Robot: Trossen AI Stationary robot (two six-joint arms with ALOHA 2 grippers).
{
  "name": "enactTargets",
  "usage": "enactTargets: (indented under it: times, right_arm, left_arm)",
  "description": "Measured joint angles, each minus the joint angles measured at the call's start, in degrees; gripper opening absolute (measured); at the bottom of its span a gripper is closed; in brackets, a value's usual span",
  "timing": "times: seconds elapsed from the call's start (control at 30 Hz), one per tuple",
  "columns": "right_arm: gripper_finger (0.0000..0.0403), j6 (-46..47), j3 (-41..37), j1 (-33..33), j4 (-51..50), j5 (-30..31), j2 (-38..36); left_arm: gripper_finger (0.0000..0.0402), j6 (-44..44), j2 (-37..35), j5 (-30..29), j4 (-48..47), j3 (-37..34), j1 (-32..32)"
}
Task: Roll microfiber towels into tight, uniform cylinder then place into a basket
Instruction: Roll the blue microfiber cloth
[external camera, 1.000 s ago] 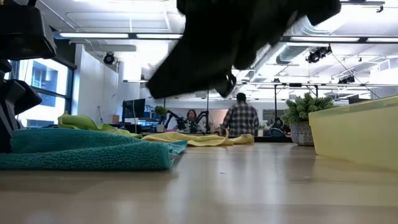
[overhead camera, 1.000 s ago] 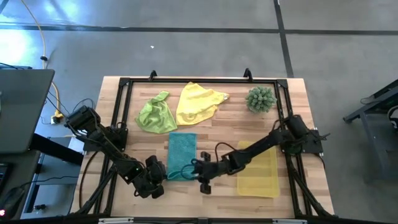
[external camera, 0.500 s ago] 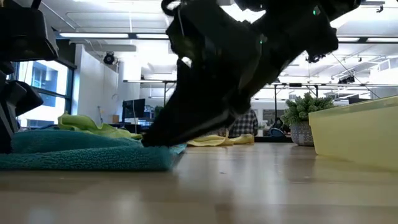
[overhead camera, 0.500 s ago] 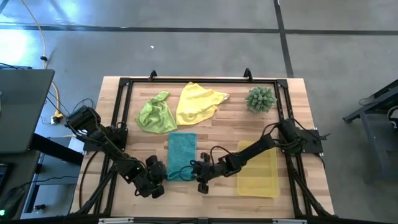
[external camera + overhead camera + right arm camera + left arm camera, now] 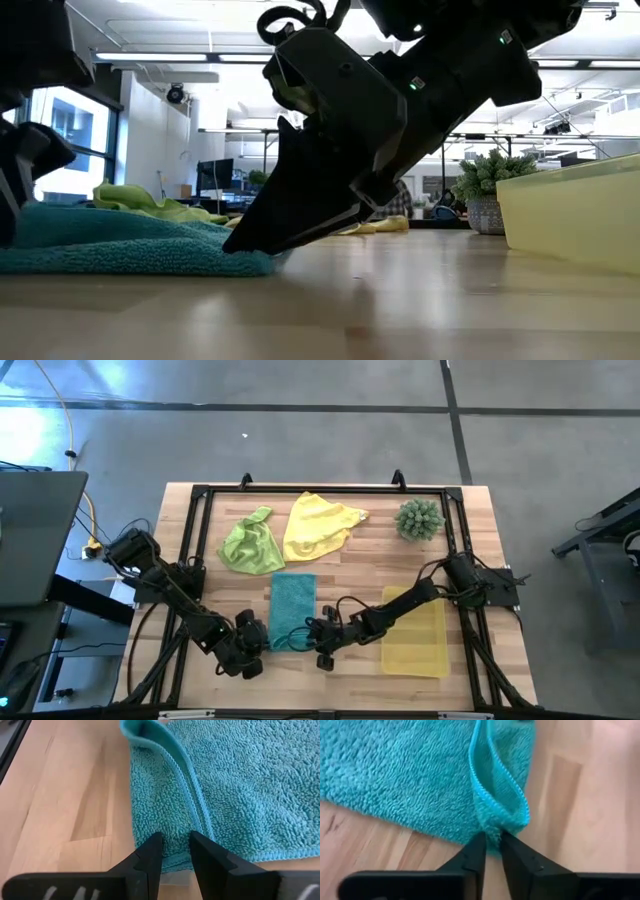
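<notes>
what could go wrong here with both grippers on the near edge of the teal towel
1. The left gripper is opening around a thin raised fold at the corner of the teal towel, so the hem may slip free once rolling starts.
2. The right gripper sits at the opposite corner of that edge; uneven pulling could give a skewed, loose roll.
3. The yellow towel and green towel lie just beyond, and a roll pushed forward might snag them.

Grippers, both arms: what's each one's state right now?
Left gripper: jaws nearly together, opening around the folded corner of the teal towel.
Right gripper: jaws narrowly apart, straddling that towel's near edge; a firm hold cannot be told.
</notes>
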Motion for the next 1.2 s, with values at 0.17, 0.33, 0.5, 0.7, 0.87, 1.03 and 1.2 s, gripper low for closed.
enactTargets:
  times: [0.17, 0.33, 0.5, 0.7, 0.87, 1.03, 1.2]
  right_arm:
    - [0.0094, 0.2, 0.0, 0.0, -0.2, -0.3, 0.0]
    - [0.0094, 0.2, 0.0, 0.0, -0.3, -0.3, 0.1]
    - [0.0094, 0.2, 0.0, 0.0, -0.1, -0.4, 0.1]
    - [0.0094, 0.2, -0.1, 0.0, 0.0, -0.3, 0.2]
    - [0.0094, 0.2, -0.1, 0.0, 0.1, -0.4, 0.2]
    - [0.0094, 0.2, -0.1, 0.0, 0.1, -0.4, 0.2]
    - [0.0094, 0.2, -0.1, 0.0, 0.1, -0.5, 0.2]
  left_arm:
    - [0.0109, 4.4, -6.1, 5.0, -2.8, 0.0, 1.5]
    - [0.0123, 8.9, -10.8, 4.9, 1.4, 0.0, 1.6]
    - [0.0116, 15.9, -7.9, 1.7, 6.8, 0.0, 1.5]
    - [0.0107, 18.9, -0.9, 1.6, 10.5, 0.0, 1.6]
    - [0.0107, 18.9, 2.5, 1.3, 7.1, 0.0, 1.8]
    - [0.0108, 17.5, 2.6, 1.4, 5.7, 0.0, 1.8]
    - [0.0108, 16.9, 2.5, 4.3, 3.9, 0.0, 1.8]
